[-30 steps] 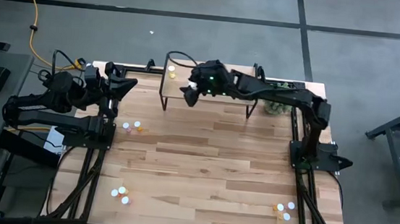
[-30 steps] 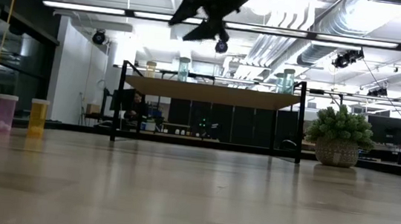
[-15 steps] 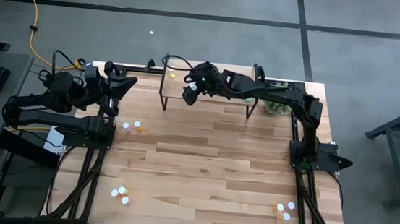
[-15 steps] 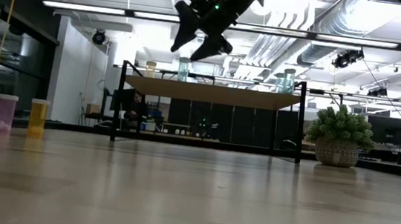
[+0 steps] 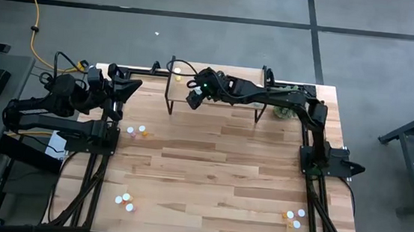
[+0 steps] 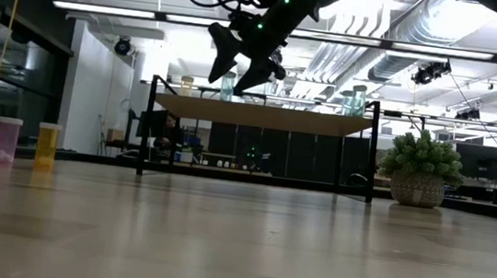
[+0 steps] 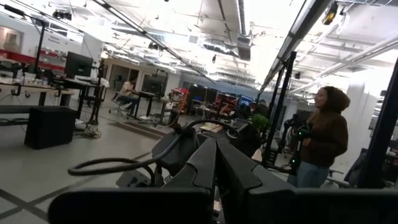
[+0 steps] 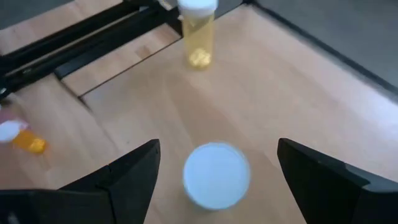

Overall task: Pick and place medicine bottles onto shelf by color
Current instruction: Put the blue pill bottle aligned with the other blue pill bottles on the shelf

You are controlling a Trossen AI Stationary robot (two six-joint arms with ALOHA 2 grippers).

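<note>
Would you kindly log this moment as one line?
right claw: open, above white-capped bottle on shelf | left claw: shut, waiting at table's left edge | yellow bottle: on shelf

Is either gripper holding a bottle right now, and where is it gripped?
Nothing is held. The right gripper hangs open above a white-capped pale bottle standing on the wood-topped shelf, fingers clear of it. The left gripper, shut, waits at the table's left edge.
</note>
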